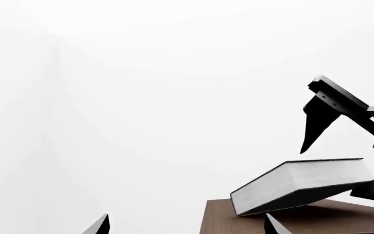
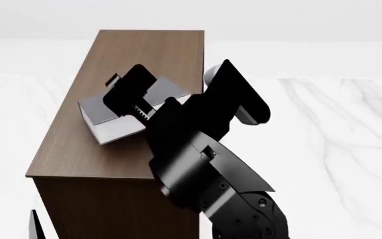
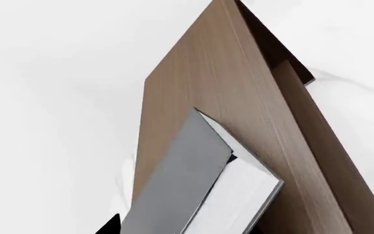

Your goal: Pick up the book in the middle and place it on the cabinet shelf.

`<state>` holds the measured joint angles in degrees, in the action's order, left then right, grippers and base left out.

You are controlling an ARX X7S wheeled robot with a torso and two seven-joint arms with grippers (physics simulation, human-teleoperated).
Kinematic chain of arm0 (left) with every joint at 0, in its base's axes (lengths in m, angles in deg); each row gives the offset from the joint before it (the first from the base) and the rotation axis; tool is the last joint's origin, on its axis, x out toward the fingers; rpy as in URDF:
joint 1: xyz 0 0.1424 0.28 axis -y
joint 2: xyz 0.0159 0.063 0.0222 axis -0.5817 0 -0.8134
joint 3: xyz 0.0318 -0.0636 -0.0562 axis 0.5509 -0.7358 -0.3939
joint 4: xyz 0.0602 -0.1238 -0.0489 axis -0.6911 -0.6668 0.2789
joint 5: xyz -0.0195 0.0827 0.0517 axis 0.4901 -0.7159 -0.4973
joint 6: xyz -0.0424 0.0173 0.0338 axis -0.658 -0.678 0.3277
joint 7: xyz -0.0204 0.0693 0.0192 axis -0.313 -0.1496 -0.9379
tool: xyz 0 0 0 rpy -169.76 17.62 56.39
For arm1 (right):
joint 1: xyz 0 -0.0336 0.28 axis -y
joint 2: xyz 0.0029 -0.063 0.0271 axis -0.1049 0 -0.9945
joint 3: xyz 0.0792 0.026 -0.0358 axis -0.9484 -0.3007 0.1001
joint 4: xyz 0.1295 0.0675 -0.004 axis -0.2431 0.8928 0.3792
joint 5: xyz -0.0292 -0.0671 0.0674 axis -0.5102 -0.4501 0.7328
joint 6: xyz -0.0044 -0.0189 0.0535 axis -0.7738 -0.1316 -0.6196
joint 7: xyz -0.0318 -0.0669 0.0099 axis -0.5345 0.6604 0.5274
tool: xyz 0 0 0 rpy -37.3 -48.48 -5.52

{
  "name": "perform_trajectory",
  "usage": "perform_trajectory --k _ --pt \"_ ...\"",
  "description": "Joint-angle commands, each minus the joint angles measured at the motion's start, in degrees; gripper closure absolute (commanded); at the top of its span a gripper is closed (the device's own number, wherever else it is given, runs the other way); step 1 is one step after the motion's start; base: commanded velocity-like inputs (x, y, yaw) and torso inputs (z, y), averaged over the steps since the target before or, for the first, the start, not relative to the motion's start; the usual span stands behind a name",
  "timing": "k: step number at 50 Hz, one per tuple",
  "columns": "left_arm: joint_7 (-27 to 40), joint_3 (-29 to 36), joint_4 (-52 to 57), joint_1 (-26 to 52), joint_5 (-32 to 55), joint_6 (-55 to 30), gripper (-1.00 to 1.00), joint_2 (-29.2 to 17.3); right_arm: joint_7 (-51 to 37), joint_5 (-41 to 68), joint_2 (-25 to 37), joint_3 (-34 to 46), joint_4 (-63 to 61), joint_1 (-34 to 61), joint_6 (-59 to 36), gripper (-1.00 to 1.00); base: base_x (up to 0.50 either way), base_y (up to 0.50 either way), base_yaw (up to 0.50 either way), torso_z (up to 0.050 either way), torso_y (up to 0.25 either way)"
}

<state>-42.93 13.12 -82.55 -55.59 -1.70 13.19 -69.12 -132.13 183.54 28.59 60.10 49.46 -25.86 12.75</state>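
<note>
In the head view the right arm's black links cover much of the book [image 2: 108,117] and hide where the right gripper [image 2: 133,102] meets it; only a grey cover corner and a strip of white page edges show past the arm. The book sits tilted over the top of the cabinet shelf [image 2: 144,55], toward the top's left long edge, one end raised; the left wrist view shows the book [image 1: 297,183] with its lower corner down at the cabinet shelf [image 1: 330,219] and the rest lifted. The right gripper's jaws appear clamped on the book, with one black finger [image 1: 320,122] standing above the cover, though the contact itself is hidden. In the right wrist view the book [image 3: 187,195] is cut off at the frame's edge, lying over the cabinet shelf [image 3: 206,78]. The far half of the top lies bare. Of the left gripper both dark fingertips show, wide apart, so its jaws are open.
</note>
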Motion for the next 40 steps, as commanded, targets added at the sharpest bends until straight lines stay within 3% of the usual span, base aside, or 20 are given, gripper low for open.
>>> perform_trajectory --k 1,16,33,40 --pt "-1.08 -1.14 0.22 -0.05 -0.81 -0.02 -1.0 0.95 2.17 -1.36 0.33 0.54 0.02 -0.2 -0.65 -1.0 0.0 0.0 0.0 0.0 0.0" --pt "-1.2 -1.18 2.89 -0.74 -0.56 -1.86 -1.0 0.35 3.16 -2.47 1.65 -0.18 2.11 0.83 0.47 -1.0 0.0 0.0 0.0 0.0 0.0" --pt "-1.06 -0.74 2.61 -0.61 -0.98 -1.87 -1.0 0.35 -1.87 -5.48 13.04 -2.82 -13.95 -4.0 1.76 -1.0 0.0 0.0 0.0 0.0 0.0" --pt "-1.0 -0.62 2.62 -0.53 -1.14 -1.99 -1.0 0.33 -1.92 -5.89 14.97 -3.7 -15.95 -4.91 2.28 -1.0 0.0 0.0 0.0 0.0 0.0"
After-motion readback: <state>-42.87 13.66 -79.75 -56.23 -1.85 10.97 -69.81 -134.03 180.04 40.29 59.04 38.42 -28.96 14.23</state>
